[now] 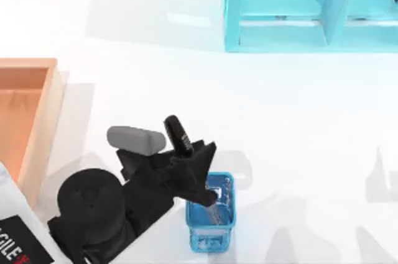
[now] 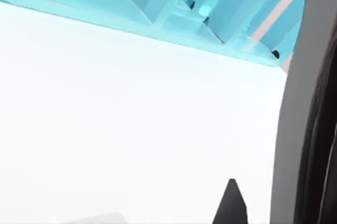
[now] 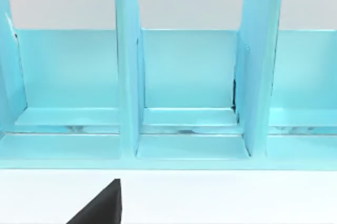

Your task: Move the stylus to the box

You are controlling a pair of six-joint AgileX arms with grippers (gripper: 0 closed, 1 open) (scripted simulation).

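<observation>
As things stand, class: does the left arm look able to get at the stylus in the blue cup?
Probably yes. The left gripper already hangs over the blue cup, right at the stylus standing inside it. Nothing lies between them. Whether its jaws have closed on the shaft cannot be told.

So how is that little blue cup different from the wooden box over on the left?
The blue cup is small, see-through mesh and deep for its width; the box is much larger, shallow, solid wood, tan-rimmed with an orange-brown inside. The cup sits at the near edge beneath the left gripper; the box lies apart at the table's left edge. Both are open-topped.
</observation>
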